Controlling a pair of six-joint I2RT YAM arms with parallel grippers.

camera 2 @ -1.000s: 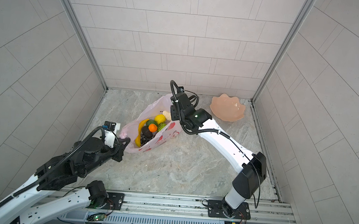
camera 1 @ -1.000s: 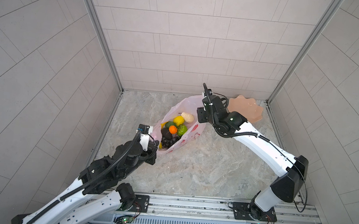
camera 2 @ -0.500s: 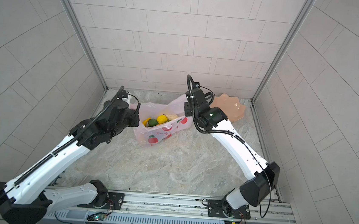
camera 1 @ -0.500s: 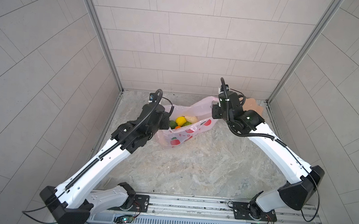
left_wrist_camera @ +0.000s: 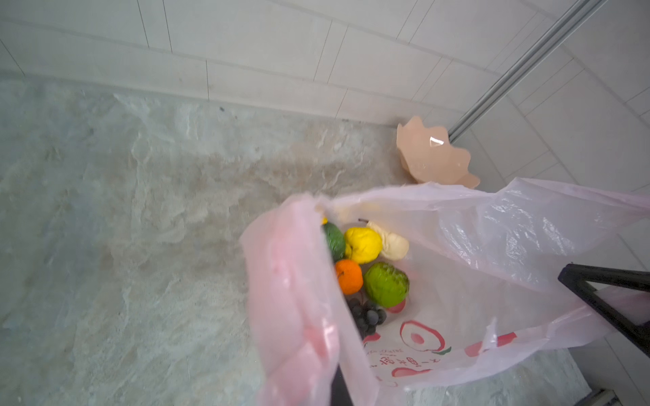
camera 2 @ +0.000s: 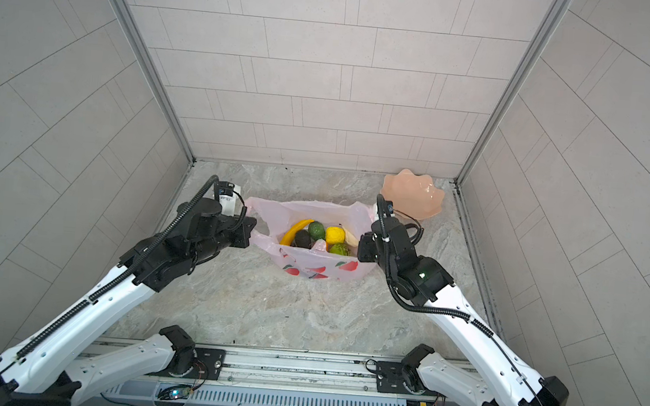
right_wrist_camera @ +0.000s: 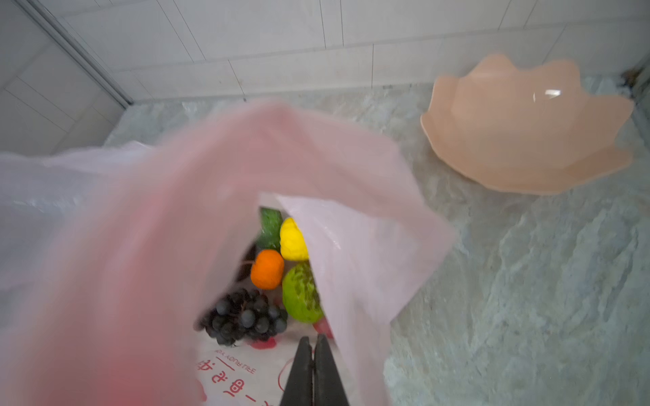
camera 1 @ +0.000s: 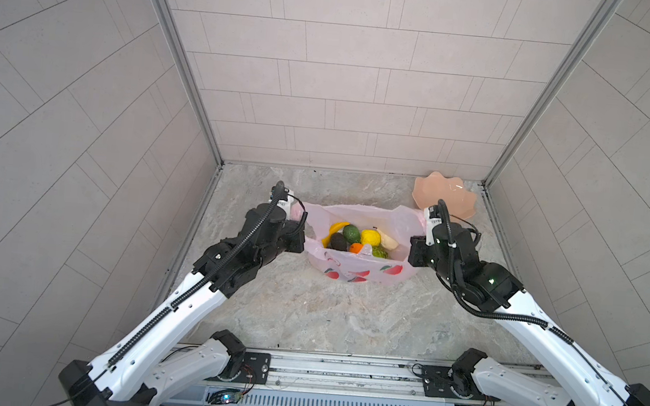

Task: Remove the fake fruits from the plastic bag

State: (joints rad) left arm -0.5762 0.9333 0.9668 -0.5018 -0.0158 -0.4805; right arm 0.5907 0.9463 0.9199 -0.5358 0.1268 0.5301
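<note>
The left hand [camera 1: 301, 230] is clamped shut on the left handle of the pink bag [camera 1: 353, 269], which sits stretched open on the worktop [camera 1: 326, 312] with the fruits [camera 1: 360, 239] inside; the right hand [camera 1: 411, 251] pinches shut on its right handle.

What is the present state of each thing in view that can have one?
plastic bag, mouth stretched open between both grippers
fake fruits, lying inside the plastic bag
peach scalloped bowl, empty
left gripper, jaws shut on one side of the plastic bag
right gripper, jaws shut on the opposite side
</note>
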